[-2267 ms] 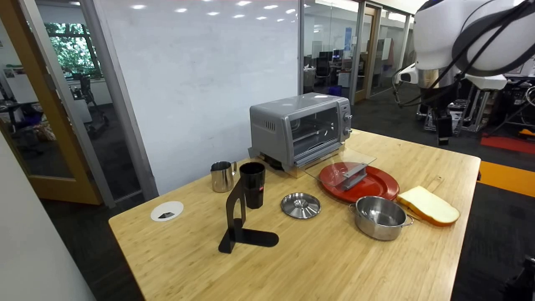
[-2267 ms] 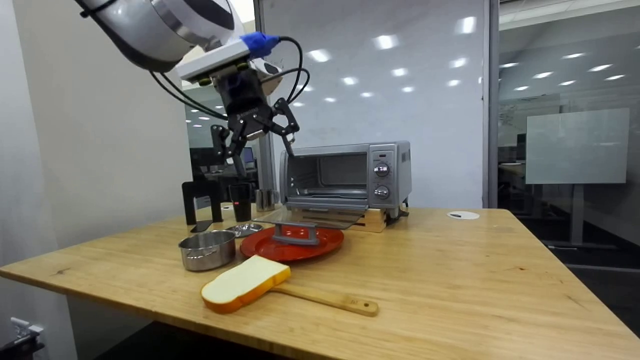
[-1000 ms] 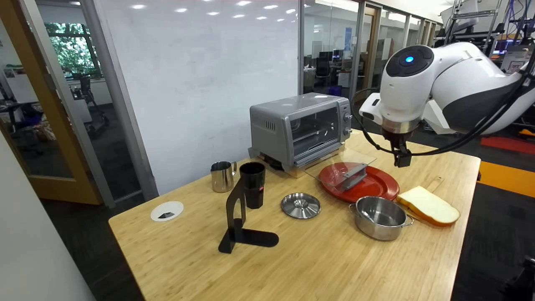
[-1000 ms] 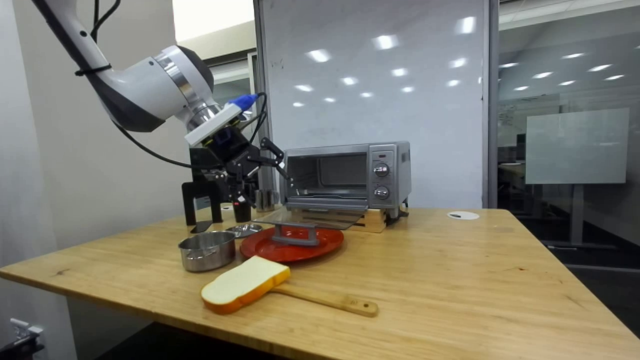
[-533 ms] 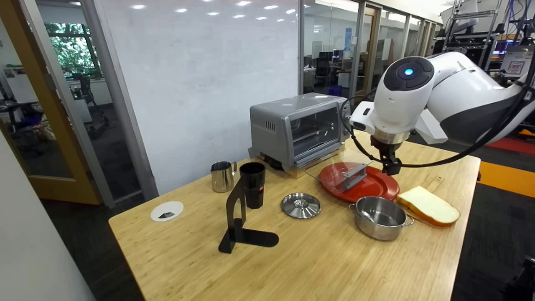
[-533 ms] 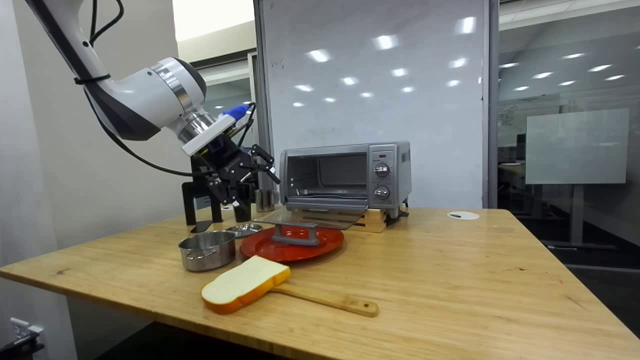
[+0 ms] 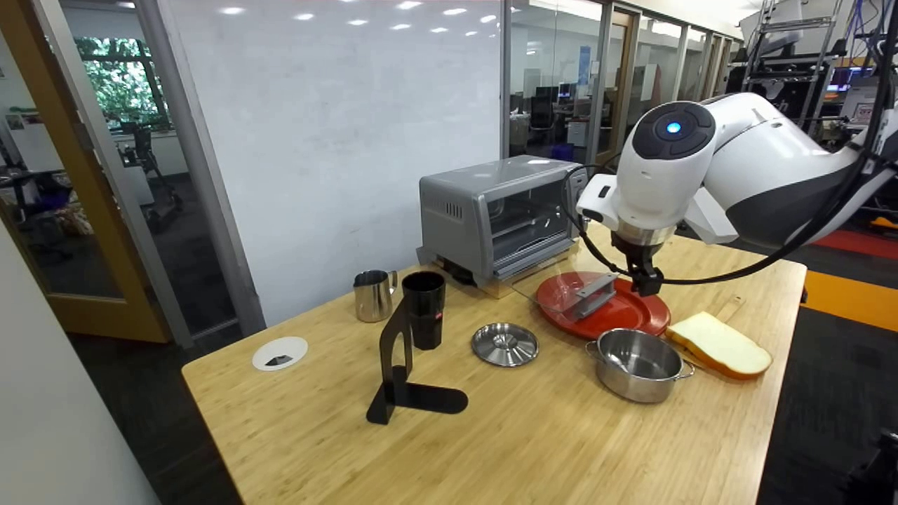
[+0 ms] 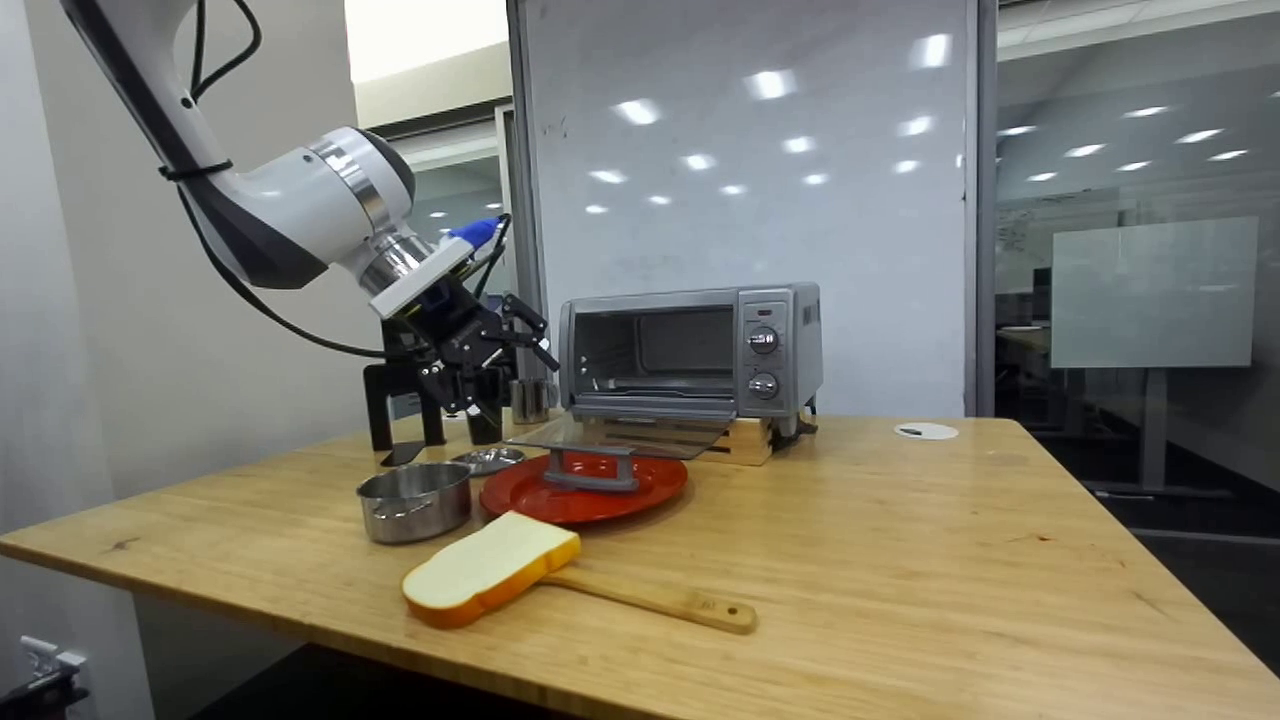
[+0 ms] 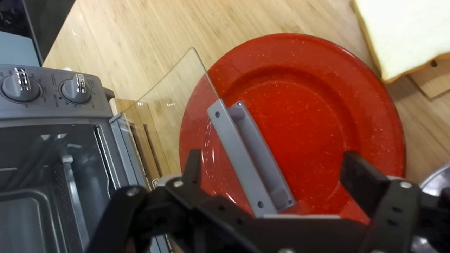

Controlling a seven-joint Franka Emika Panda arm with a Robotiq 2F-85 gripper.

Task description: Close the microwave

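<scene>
Arm [image 8: 300, 210] aslant, jaws wide near microwave [image 8: 690, 345]

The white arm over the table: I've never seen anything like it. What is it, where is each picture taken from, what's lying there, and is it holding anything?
The arm is a jointed robot that a person steers; the gripper at its end grasps things. Two views are shot from outside the robot, at different places; the third is shot from its wrist, looking past the gripper. The table carries a microwave, its glass door open, with the handle over a plate. Nearby are a pot, a lid, bread partly covering a utensil, a jug, a cup and a black stand. Nothing is held: the gripper is open and apart from the handle. The job is to close the microwave.
</scene>
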